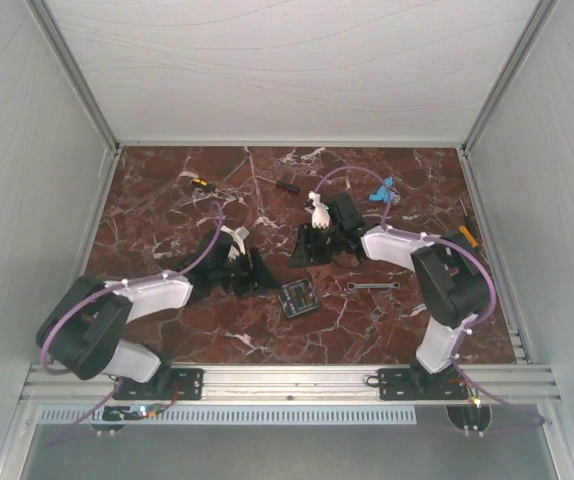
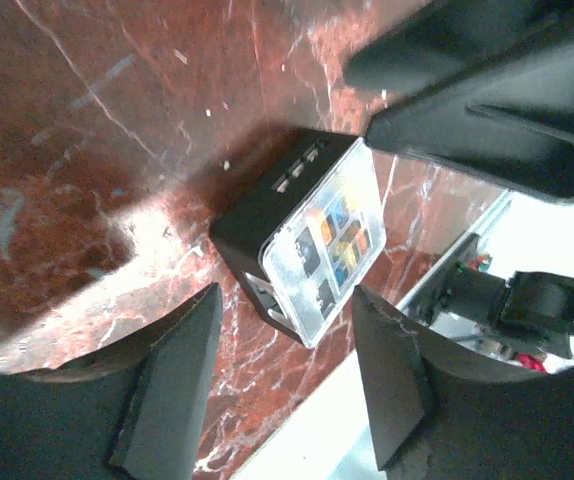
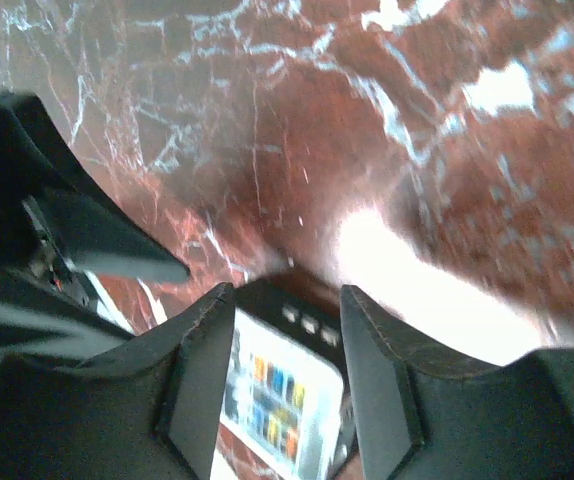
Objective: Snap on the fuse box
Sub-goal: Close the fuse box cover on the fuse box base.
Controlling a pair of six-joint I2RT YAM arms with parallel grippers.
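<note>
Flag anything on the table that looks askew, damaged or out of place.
Nothing looks damaged or spilled. The fuse box lies flat on the table, turned slightly askew to its near edge, with a clear cover on its face.

Robot lab cell (white walls, aluminium frame).

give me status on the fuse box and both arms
Left gripper, right gripper: both open, nothing held. Fuse box on table between them, clear cover on. Wrench nearby, apart from box.
</note>
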